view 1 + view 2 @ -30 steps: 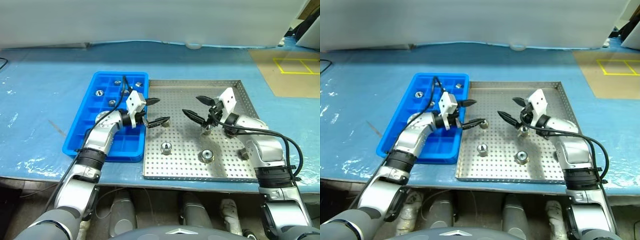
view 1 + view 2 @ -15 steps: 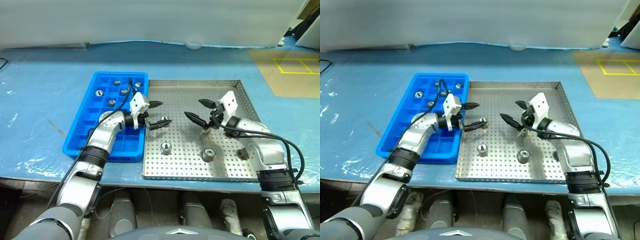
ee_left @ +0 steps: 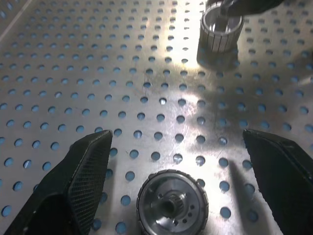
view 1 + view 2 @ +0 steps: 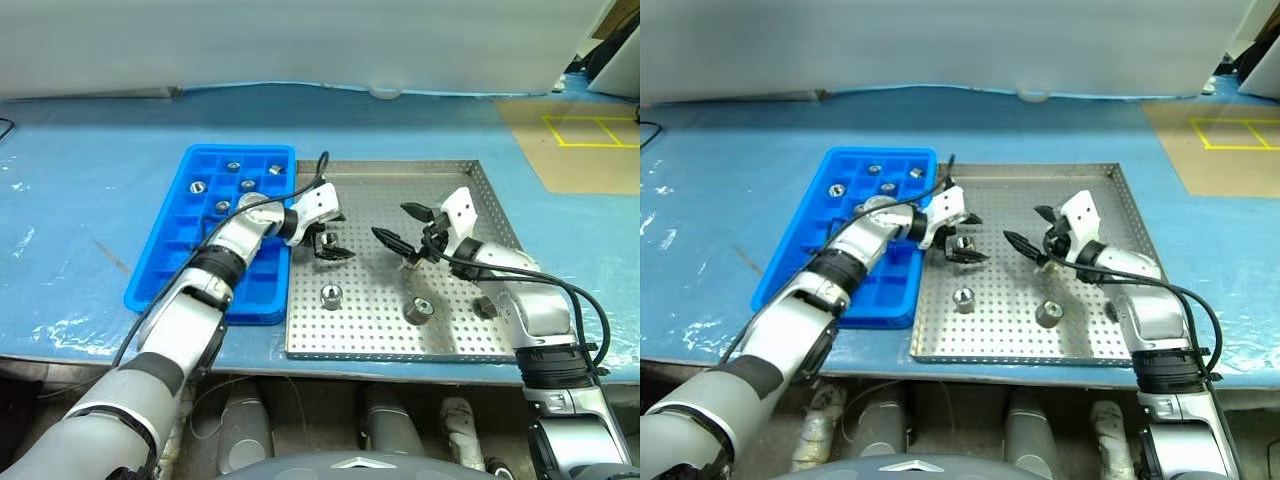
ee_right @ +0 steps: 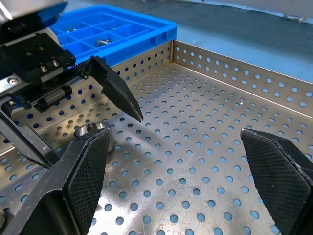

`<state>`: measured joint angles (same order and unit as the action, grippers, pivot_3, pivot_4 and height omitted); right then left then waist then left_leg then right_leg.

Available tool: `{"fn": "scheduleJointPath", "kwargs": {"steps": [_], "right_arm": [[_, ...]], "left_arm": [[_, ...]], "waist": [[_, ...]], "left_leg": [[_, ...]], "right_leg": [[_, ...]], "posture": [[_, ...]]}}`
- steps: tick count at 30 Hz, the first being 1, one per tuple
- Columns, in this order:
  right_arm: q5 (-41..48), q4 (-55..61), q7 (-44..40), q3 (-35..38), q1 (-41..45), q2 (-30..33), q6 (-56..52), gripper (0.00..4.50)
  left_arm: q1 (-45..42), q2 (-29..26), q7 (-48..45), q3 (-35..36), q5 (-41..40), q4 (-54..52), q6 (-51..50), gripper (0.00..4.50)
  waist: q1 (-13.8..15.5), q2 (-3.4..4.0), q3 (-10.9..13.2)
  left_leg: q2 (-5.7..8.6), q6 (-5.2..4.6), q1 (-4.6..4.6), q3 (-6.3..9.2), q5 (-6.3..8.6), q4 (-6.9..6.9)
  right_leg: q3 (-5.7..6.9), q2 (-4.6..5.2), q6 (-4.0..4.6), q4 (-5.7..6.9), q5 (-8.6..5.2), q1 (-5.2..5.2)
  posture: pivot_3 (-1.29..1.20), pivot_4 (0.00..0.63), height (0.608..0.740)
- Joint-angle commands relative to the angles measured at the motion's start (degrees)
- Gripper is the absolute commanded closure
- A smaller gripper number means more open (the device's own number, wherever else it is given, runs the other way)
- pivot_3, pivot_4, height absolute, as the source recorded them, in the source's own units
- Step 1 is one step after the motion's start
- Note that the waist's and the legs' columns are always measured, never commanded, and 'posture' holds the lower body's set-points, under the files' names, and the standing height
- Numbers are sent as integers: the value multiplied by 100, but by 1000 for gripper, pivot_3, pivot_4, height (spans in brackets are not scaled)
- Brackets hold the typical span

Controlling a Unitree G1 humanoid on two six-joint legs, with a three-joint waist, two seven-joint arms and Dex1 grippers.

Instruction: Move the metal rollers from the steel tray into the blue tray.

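Note:
The steel tray (image 4: 450,185) lies mid-table, and the blue tray (image 4: 170,250) lies against its left side. Several metal rollers (image 4: 247,185) sit in the blue tray's far compartments. My left gripper (image 4: 328,237) reaches over the steel tray's left part, open. One roller (image 3: 171,205) stands between its fingers (image 3: 83,171) with a gap on each side. My right gripper (image 4: 393,222) hovers open over the tray's middle, above another roller (image 3: 221,32). Two more rollers (image 4: 331,295) (image 4: 418,310) stand nearer the front rim. Another roller (image 4: 487,308) is half hidden by my right arm.
The trays rest on a blue plastic-covered table (image 4: 90,200). A brown area with yellow tape (image 4: 590,130) lies at the far right. The two grippers face each other closely over the steel tray, as the right wrist view shows with the left gripper's finger (image 5: 117,90).
My left gripper has swung right and down from the blue tray's edge onto the steel tray, and now straddles a roller. The right gripper has stayed in place.

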<state>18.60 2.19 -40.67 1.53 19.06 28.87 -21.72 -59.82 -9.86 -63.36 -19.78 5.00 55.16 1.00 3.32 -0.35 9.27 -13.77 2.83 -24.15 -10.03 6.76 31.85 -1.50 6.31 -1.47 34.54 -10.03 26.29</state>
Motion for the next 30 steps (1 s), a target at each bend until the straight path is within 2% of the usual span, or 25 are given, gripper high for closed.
{"fn": "scheduleJointPath", "kwargs": {"steps": [1,3,9,15,21,25,30], "right_arm": [[-49,294,59,29,-54,7,91,0],[-78,293,78,22,-59,6,96,0],[-151,212,93,-16,-3,-27,138,0],[-244,18,6,-132,189,-110,233,0],[-289,-252,-120,-238,411,-185,344,0],[-360,-428,-242,-376,538,-256,437,0],[-511,-1021,-333,-470,1014,-427,782,0]], "left_arm": [[-195,92,104,-148,332,537,93,379],[-323,119,130,-130,419,724,103,890],[-461,91,-260,-113,569,955,120,2859],[-503,94,-160,276,309,860,-45,2862],[-447,65,268,1165,-397,339,-401,2862],[-184,57,1620,1638,-491,-255,7,2862],[812,60,2888,2136,-646,-2201,-7,2862]], "waist": [[-17,0,0],[-34,0,0],[-89,-1,0],[-91,-1,0],[-77,-4,2],[-71,-5,3],[-73,-6,3]], "left_leg": [[0,0,2,0,0,0],[1,0,8,0,0,0],[1,0,9,0,0,2],[1,-1,7,1,0,-13],[1,-1,-4,1,0,-21],[1,-1,-8,1,0,-37],[-1,-2,-12,1,0,-62]], "right_leg": [[0,0,-2,-1,-1,-3],[0,1,-30,-2,-18,-8],[0,1,-36,-1,-22,-9],[2,0,1,-14,1,-8],[5,0,4,-21,3,-2],[13,0,6,-38,4,-4],[24,-1,8,-69,6,-5]], "posture": [[-208,150,740],[-210,150,740],[-197,150,740],[-184,150,740],[-184,150,740],[-84,150,740],[-15,150,740]]}}
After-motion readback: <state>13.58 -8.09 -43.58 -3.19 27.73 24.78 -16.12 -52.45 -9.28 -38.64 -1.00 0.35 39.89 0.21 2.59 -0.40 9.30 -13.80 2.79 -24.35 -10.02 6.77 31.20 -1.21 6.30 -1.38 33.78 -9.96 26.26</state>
